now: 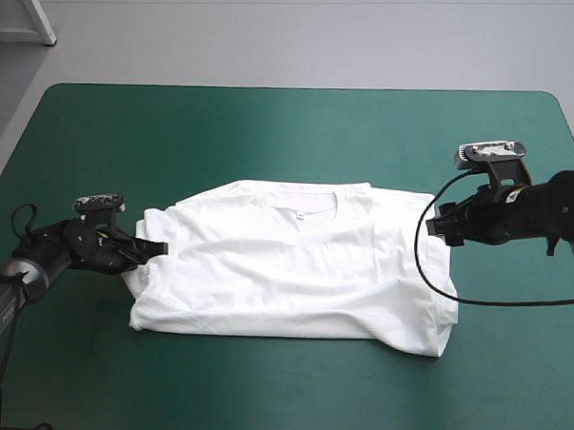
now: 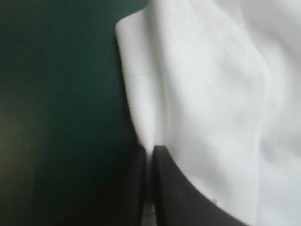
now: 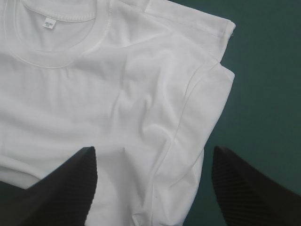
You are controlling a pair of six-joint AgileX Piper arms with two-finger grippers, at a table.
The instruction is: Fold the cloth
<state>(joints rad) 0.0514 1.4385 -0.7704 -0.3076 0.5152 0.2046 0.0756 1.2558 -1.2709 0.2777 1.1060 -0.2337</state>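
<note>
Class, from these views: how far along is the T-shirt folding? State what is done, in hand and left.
Done: the T-shirt lies spread flat, collar toward the far edge of the table. In hand: the left gripper is shut on its edge; the right gripper hangs open over the other side. Left: no compact bundle yet.

The left gripper (image 2: 151, 149) pinches a fold of the white T-shirt (image 2: 207, 94) (its black fingers (image 2: 188, 200) almost meet). Bare teal-green cover (image 2: 56, 103) lies beside the fabric's edge.
</note>
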